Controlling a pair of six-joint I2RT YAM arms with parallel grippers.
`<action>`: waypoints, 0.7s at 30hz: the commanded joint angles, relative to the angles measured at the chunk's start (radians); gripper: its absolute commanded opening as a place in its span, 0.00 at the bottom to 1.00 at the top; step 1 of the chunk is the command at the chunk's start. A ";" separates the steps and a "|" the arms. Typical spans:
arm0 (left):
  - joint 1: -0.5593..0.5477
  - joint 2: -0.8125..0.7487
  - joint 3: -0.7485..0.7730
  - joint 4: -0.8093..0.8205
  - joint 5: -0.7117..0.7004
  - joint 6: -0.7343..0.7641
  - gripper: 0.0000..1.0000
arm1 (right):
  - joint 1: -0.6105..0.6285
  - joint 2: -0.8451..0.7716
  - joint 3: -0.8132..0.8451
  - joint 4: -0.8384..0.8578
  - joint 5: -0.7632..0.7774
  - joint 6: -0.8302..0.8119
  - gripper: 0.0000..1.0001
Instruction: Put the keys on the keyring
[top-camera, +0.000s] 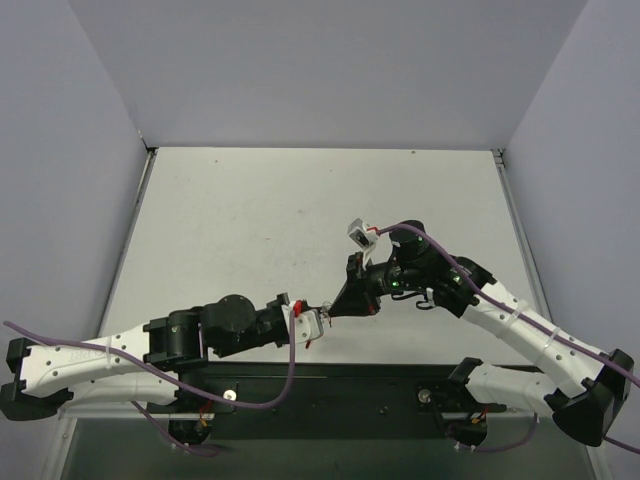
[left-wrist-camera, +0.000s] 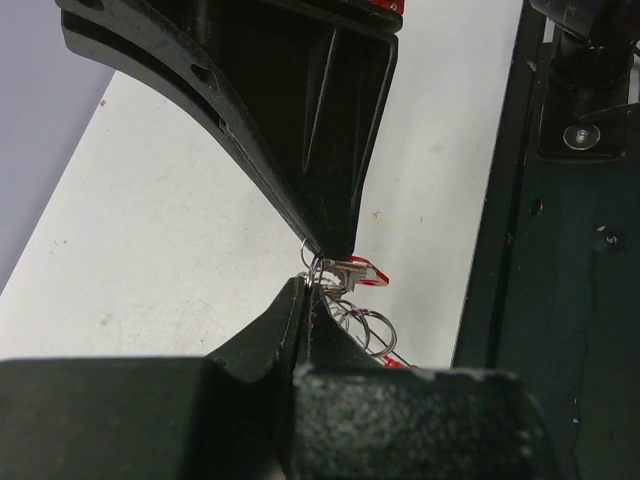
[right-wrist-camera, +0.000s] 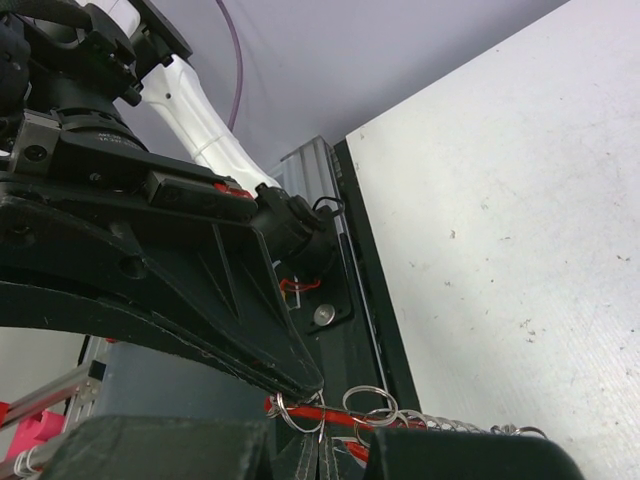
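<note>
Nearest me ran the black rail (top-camera: 350, 400) that carries both bases, and just beyond it, about the middle of the table's (top-camera: 250, 220) near edge, the two claws met tip to tip. The left claw (left-wrist-camera: 306, 298) came in from the near left with its jaws closed, pinching the thin wire rings (left-wrist-camera: 362, 322) of the keyring (right-wrist-camera: 300, 411). The rest of the bunch and the red clip hung loose to the right of that pinch, and I could not tell whether they touched the table.

Right at the meeting point sat the keys (left-wrist-camera: 356, 270), really one tiny red tag with a pale middle. It touched the rings and lay just beside the tip of the right claw (left-wrist-camera: 330, 243), which reached in from the far right. Its jaws looked closed too, but whether they nipped the tag or a ring I could not tell.

To my eye all of this was feather-light. The tag looked stiff, slick and small enough to squirt out, so it should be held by its flat faces with the hole left free. The rings seemed springy and likely to twist and swing. The clip was the stiff part, the surest place to hold. The far half of the table lay beyond
</note>
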 joint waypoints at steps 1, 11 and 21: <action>-0.001 -0.017 0.021 0.059 -0.043 -0.010 0.00 | 0.012 -0.024 0.054 0.034 -0.039 0.017 0.00; -0.001 -0.026 0.009 0.060 -0.066 -0.010 0.00 | 0.017 -0.029 0.067 0.044 -0.064 0.029 0.00; -0.001 -0.017 0.006 0.060 -0.072 -0.010 0.00 | 0.017 -0.036 0.070 0.046 -0.047 0.033 0.00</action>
